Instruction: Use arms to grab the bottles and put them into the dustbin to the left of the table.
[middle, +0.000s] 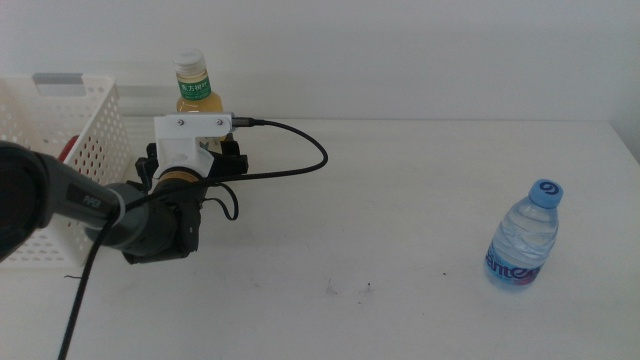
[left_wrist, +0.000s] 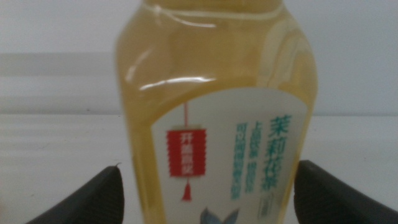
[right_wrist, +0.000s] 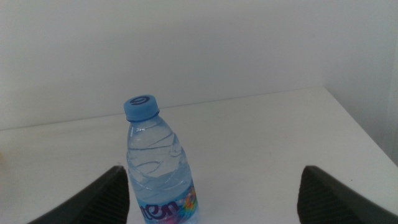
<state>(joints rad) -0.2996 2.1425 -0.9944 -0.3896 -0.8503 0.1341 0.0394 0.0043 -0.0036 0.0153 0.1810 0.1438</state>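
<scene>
1. Water bottle (middle: 523, 238), blue cap, upright on the table (middle: 400, 220) at its near right side. My right gripper (right_wrist: 211, 205) is outside the middle view; its wrist view shows the jaws spread wide, empty, the bottle just inside one of them. I judge it parked there for a later pick.

2. Left gripper (middle: 205, 165), mid-left. Jaws open, one either side of the tea bottle (left_wrist: 217, 118), a gap showing on the left side only; nothing gripped yet. Placed to close, I judge.

3. Dustbin (middle: 60, 150), far left, beside the arm; a red item shows through its side.
</scene>
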